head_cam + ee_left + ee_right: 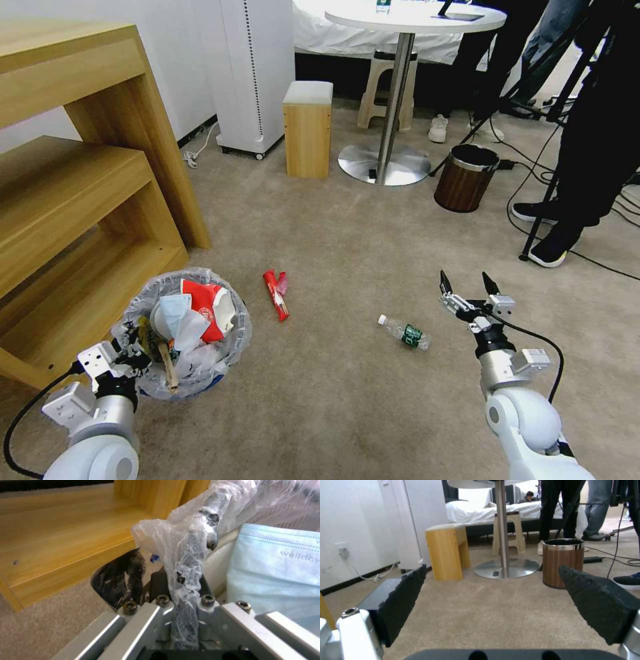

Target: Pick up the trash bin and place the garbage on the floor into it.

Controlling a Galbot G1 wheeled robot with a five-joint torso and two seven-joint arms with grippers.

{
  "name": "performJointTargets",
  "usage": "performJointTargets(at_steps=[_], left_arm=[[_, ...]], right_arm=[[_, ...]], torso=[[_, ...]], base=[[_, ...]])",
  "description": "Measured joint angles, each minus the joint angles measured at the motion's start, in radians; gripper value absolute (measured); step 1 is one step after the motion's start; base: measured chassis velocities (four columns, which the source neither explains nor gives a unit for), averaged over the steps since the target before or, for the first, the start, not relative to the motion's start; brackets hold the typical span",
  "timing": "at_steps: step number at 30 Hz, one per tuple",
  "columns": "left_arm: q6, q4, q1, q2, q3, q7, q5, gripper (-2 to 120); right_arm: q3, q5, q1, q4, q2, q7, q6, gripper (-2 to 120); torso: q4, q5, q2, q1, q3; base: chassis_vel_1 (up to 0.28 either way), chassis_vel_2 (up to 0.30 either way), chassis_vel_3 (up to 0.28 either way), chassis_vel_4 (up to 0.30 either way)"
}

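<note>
The trash bin (193, 373), lined with crinkled clear plastic, is at the lower left of the head view, over the beige floor (333, 400). It holds a red carton (203, 308), a mask (175, 313) and a wooden stick (168, 367). My left gripper (133, 355) is shut on the bin's near rim. In the left wrist view the liner-wrapped rim (190, 562) runs between the fingers (121, 580), beside the mask (276, 567). A red wrapper (276, 295) and a clear bottle (405, 331) lie on the carpet. My right gripper (469, 288) (492, 568) hovers open, just right of the bottle.
A wooden shelf unit (80, 200) stands close on the left. Farther off are a wooden stool (307, 127), a round table's metal base (383, 163) and a brown wood-grain bin (466, 178) (562, 562). Tripod legs, cables and people's feet (550, 250) crowd the right.
</note>
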Motion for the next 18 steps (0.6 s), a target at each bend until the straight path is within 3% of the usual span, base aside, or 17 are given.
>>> performJointTargets(at_steps=[10,18], left_arm=[[0.0,-0.013,0.005,-0.001,0.001,0.009,0.004,1],[-0.003,-0.016,0.013,-0.001,-0.005,0.02,0.008,1]], right_arm=[[-0.004,-0.007,0.005,-0.001,-0.002,-0.009,0.009,100],[-0.016,-0.007,0.022,-0.021,-0.01,-0.011,0.013,100]], torso=[[0.0,0.0,0.0,0.0,0.0],[-0.0001,-0.0002,0.0,0.0,0.0]], base=[[-0.068,0.057,0.062,-0.05],[-0.202,0.19,0.218,-0.19]])
